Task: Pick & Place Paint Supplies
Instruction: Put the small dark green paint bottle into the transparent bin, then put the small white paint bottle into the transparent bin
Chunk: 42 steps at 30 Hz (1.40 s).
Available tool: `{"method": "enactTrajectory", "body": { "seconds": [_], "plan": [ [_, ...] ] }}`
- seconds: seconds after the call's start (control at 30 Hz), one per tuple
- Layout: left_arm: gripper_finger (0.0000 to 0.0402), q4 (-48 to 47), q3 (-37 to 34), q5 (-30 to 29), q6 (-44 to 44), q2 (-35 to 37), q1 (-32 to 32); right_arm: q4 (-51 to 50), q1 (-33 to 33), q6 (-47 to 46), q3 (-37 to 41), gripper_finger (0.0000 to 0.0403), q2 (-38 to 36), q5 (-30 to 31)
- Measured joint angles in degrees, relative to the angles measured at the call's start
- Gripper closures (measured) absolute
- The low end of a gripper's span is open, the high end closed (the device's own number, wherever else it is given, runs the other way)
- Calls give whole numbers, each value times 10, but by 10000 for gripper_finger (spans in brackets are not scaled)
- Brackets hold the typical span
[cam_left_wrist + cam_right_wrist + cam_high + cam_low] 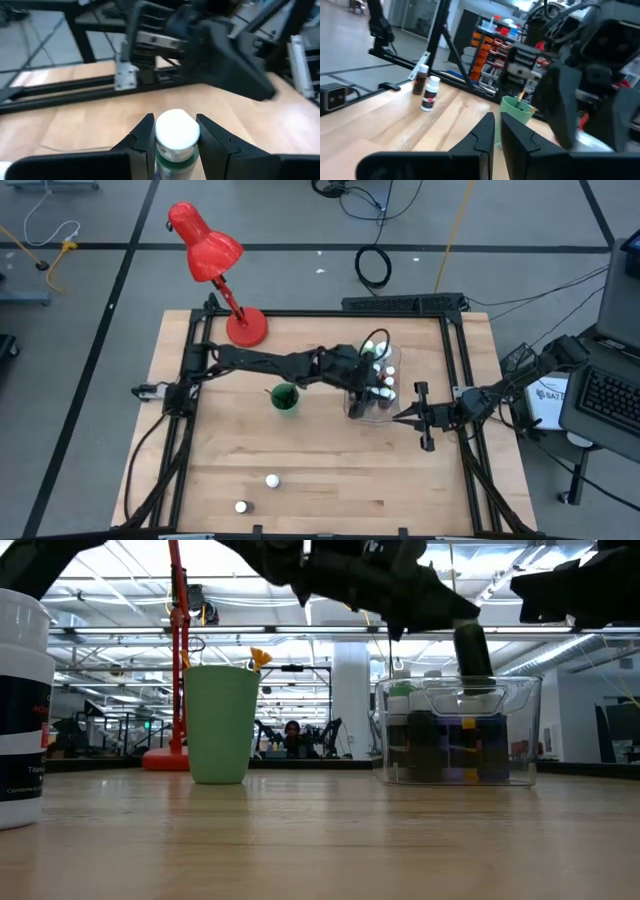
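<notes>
Between the left gripper's (pixel 175 142) fingers we hold a white-capped bottle (pixel 176 137) just under its cap: light, rigid, slick; right gripper (pixel 497 131) idle, pinched closed.

Left arm reaches across the table from its left edge, elbow bent, and its left gripper (pixel 175 142) hangs over the middle right of the tabletop, fingers (pixel 142 137) pinched on either side of a white-capped bottle (pixel 176 135). Right arm comes in low from the right edge, wrist pointing inward, and its right gripper (pixel 497 131) waits just beside the left one, jaws pressed nearly together around nothing.
</notes>
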State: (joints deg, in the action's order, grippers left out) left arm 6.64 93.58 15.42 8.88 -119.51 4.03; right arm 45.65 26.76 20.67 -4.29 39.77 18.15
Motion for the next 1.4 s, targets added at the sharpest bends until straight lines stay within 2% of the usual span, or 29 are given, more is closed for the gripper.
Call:
{"method": "enactTrajectory", "body": {
  "seconds": [0.23, 0.6, 0.83, 0.9, 1.17, 1.3, 1.4],
  "plan": [
    [303, 9, -1, 0, -7, -30, 8, 0, 0, 9, 0, 380, 0, 44],
    [303, 8, -2, 1, -4, -81, 7, -2, 0, 5, 0, 380, 0, 44],
    [302, 10, -2, 1, 13, -86, 7, -3, 0, 9, 0, 380, 0, 44],
    [285, 9, -2, 1, 9, -86, 7, -3, 0, 9, 0, 380, 0, 44],
    [164, 3, -2, 4, -11, -83, 7, -5, 0, 5, 0, 380, 0, 43],
    [136, -52, -3, 37, -2, -47, 7, -5, 0, 4, 0, 380, 0, 43],
    [131, -133, -3, 65, 21, 16, 7, -6, 0, 4, 0, 380, 0, 43]
  ]
}}
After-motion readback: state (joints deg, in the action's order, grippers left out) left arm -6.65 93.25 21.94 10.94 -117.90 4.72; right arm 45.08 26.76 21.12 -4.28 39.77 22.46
